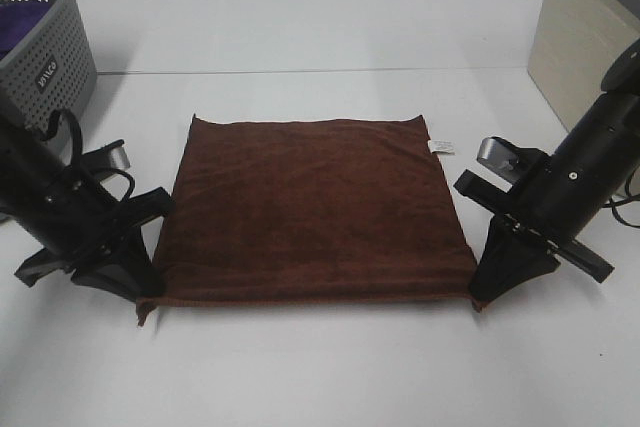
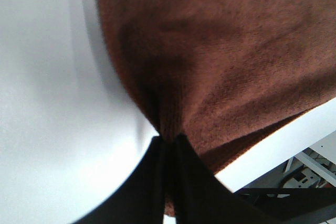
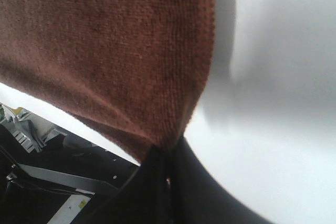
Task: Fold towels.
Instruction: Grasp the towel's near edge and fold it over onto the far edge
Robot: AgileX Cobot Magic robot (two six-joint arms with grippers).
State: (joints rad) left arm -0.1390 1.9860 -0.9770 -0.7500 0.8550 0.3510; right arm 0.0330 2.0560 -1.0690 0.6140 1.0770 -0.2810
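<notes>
A dark reddish-brown plush towel (image 1: 315, 207) lies spread on the white table, with a small white tag (image 1: 441, 147) at its far right corner. My left gripper (image 1: 143, 292) is shut on the towel's near left corner; the left wrist view shows the fingers (image 2: 152, 182) pinching the cloth (image 2: 220, 66). My right gripper (image 1: 480, 295) is shut on the near right corner; the right wrist view shows the fingers (image 3: 194, 182) closed on the cloth (image 3: 105, 51). Both pinched corners are lifted slightly off the table.
A grey perforated basket (image 1: 45, 57) with something purple inside stands at the far left. A beige box or panel (image 1: 575, 37) stands at the far right. The table's near edge shows in both wrist views.
</notes>
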